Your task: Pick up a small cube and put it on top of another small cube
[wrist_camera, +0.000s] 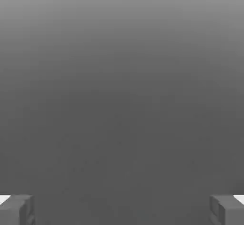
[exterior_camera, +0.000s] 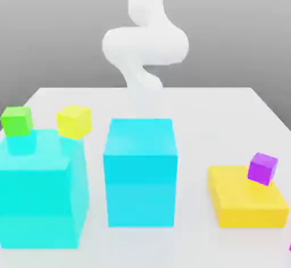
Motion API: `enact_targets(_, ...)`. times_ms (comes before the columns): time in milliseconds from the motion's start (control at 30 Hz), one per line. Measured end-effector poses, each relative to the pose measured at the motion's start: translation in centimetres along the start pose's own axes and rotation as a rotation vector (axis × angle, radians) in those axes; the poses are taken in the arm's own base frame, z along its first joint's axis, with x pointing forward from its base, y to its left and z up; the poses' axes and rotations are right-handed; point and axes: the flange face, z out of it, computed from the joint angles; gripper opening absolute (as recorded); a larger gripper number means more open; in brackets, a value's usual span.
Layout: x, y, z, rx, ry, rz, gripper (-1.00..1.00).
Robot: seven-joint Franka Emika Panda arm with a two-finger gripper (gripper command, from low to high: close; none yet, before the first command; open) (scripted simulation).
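The small glossy purple cube (exterior_camera: 262,168) sits slightly tilted at the far right corner of a flat yellow block (exterior_camera: 241,204), on the exterior view's right. My white arm (exterior_camera: 145,42) rises at the back of the table, well behind the blocks and far from the purple cube. In the hand view my gripper (wrist_camera: 122,210) is open. Its two grey fingertips (wrist_camera: 19,210) stand wide apart, with nothing but plain grey background between them.
Two big cyan blocks stand in front, one at the left (exterior_camera: 40,193) and one in the middle (exterior_camera: 139,173). A small green cube (exterior_camera: 16,120) rests on the left one. Beside it is a small yellow cube (exterior_camera: 74,121). The white table (exterior_camera: 216,113) runs back toward the arm.
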Motion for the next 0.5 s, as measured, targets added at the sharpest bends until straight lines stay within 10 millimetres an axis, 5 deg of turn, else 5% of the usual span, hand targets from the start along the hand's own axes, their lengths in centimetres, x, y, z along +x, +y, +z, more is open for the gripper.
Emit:
enact_targets(233, -4.7, -4.5, 11.4, -0.144, -0.089, -0.057, 0.00)
enact_targets(500, -13.0, -7.1, 23.4, -0.268, -0.207, -0.129, 0.00)
